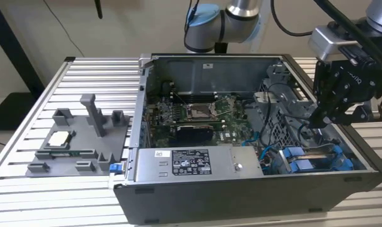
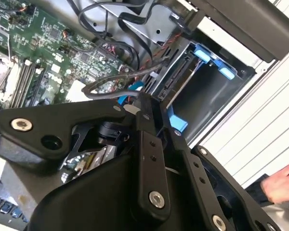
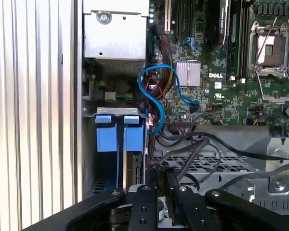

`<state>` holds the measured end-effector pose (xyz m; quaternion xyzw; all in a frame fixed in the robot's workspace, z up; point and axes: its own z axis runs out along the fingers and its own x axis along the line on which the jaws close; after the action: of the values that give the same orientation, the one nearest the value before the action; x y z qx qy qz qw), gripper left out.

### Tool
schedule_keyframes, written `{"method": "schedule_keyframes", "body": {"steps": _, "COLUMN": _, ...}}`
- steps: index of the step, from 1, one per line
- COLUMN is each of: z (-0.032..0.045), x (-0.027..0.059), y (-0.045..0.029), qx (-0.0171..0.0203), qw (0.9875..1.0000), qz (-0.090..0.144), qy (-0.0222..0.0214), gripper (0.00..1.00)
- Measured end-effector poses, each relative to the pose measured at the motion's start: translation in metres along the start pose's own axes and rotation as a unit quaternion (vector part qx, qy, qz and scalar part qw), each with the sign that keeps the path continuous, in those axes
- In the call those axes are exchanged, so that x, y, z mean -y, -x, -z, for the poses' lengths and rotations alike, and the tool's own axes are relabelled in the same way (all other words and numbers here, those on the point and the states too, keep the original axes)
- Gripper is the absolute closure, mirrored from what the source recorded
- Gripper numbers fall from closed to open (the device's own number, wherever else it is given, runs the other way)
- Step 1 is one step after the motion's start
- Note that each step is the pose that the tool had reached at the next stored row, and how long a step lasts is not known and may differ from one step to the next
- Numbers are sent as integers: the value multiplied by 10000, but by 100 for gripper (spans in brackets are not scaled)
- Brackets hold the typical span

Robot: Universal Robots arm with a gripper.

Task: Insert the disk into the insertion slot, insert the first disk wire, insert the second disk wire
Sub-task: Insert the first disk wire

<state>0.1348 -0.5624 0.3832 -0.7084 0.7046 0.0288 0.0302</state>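
Ribbed aluminium tabletop (image 1: pixel 26 198) carries open grey steel computer case (image 1: pixel 241 198). Arm (image 1: pixel 380 19) descends at upper right of exterior view. Black pincer (image 1: pixel 315 124) inside case; cannot tell its grip. Disk (image 1: pixel 299 163) in blue plastic carrier, lower right bay.

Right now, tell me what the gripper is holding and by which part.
Cannot be told. The gripper hangs inside the computer case, above the blue disk carriers among cables; any hold is hidden.
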Motion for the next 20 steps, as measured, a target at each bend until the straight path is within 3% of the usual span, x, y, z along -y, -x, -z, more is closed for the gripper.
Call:
{"method": "schedule_keyframes", "body": {"steps": 12, "z": -156, "x": 165, "y": -73, "qx": -48, "qw": 10000, "qz": 0, "qy": 0, "gripper": 81}}
{"method": "schedule_keyframes", "body": {"steps": 20, "z": -280, "x": 201, "y": -110, "qx": -70, "qw": 10000, "qz": 2, "qy": -13, "gripper": 81}}
